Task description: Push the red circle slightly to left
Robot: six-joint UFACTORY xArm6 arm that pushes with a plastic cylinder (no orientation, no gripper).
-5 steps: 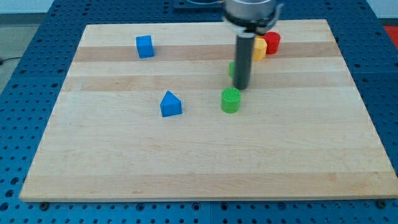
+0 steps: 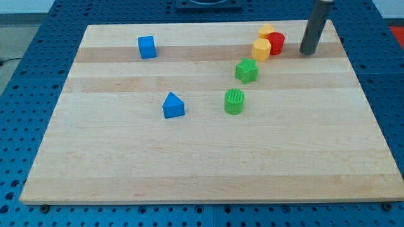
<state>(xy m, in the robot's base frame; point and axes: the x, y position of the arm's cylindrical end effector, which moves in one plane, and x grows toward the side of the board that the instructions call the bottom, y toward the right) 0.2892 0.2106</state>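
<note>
The red circle sits near the view's top right of the wooden board. It touches two yellow blocks, one on its left and one just above and left. My tip rests on the board a short way to the right of the red circle, apart from it. The dark rod rises from the tip to the view's top edge.
A green star lies below the yellow blocks and a green cylinder below that. A blue triangular block is at centre left and a blue cube at top left. Blue perforated table surrounds the board.
The rod has moved from beside the green star, in front of the yellow blocks, up and right to the right side of the red circle. The green star now shows fully. Blocks have not moved.
</note>
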